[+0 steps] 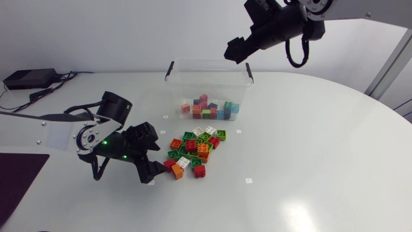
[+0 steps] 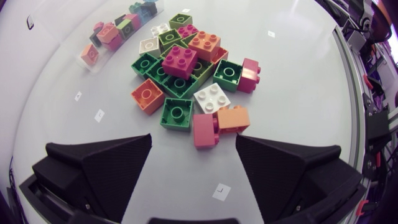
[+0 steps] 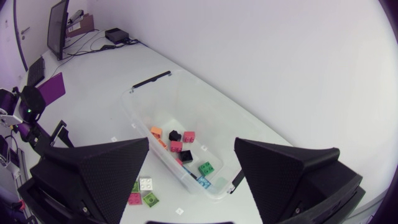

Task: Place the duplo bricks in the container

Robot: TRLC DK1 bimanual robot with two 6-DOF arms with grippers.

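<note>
My left gripper (image 1: 156,156), matte black with two broad wedge fingers, sits low over the white table (image 1: 309,161), its fingers wide apart and nothing between them. Just ahead of it lies the loose heap of small plastic duplo bricks (image 1: 194,149), green, red, orange, white and pink. The nearest are a salmon-pink brick (image 2: 205,130) and a pale orange brick (image 2: 234,118), touching each other at the heap's near edge. To take one cleanly, I judge it best to centre the fingers on the pink one alone, flat faces against flat sides, so that its orange neighbour is not dragged along. Beyond the heap stands the clear plastic container (image 1: 206,80) with black handle clips, several bricks lying inside. My right gripper (image 1: 235,50) hangs above the container, fingers apart and empty. No writing is legible; the small white table stickers (image 2: 221,191) show only a corner mark
</note>
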